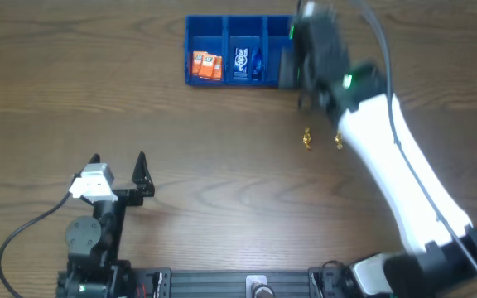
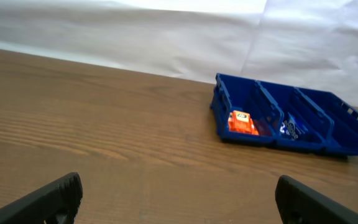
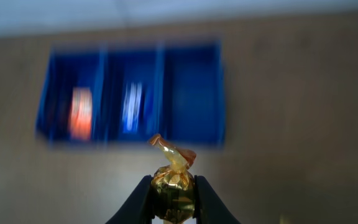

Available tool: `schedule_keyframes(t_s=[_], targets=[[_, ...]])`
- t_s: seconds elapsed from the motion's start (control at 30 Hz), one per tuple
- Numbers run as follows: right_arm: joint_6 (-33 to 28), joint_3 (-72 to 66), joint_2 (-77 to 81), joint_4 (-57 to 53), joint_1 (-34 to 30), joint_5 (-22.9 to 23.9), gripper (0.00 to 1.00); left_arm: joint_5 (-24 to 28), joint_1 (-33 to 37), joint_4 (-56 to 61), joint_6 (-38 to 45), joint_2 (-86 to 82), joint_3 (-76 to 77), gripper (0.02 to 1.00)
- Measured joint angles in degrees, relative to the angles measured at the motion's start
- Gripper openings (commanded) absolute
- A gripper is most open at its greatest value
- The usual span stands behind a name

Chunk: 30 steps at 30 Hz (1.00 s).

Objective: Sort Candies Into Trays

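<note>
Writing: a blue wrapper reads 'eclipse'; the print on the orange wrappers is too small and blurred to read.
Held candy: a gold foil-wrapped candy with a twisted top, round and shiny, its twist standing up and leaning to one side.
Right gripper: clenched on the gold candy, one dark finger on each side of the foil ball.
Where it is: lifted near the long wall of the blue plastic three-compartment tray, roughly in line with the divider between the middle and the right-end compartments.
Left compartment: orange-wrapped candies lying together on the floor of the tray.
Middle compartment: blue-wrapped candies with pale markings.
Right-end compartment: bare blue floor in the right wrist view; in the top view the right arm's dark wrist covers it.
Loose candies: two more gold foil candies lie near each other on the brown wood-grain table, near the tray's right end and just beside the white right arm.
Left gripper: jaws spread wide, nothing between them; it sits over the table's left part, well apart from the tray.
Backdrop: white sheeting behind the table's far edge.
</note>
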Motion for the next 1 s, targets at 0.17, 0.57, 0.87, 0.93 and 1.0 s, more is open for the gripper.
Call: schedule_keyframes(t_s=[0.17,0.57,0.87,0.93,1.0], targets=[[-4.57,17.9,21.35,-1.31,-2.86,1.03,0.145,0.04,0.0,0.0,0.0,0.02,0.0,0.998],[-6.27,18.27,31.19,0.48,-4.66,-2.32,0.551,0.02,0.0,0.0,0.0,0.0,0.0,0.998],[-6.58,12.61,26.18,1.09,-4.81,-4.52,0.614,0.0,0.0,0.02,0.0,0.0,0.0,0.998],[-6.58,4.98,18.64,3.19,-4.81,-4.63,0.612,0.02,0.0,0.02,0.0,0.0,0.0,0.996],[-6.58,-2.8,10.64,5.03,-4.92,-4.7,0.612,0.02,0.0,0.02,0.0,0.0,0.0,0.998]])
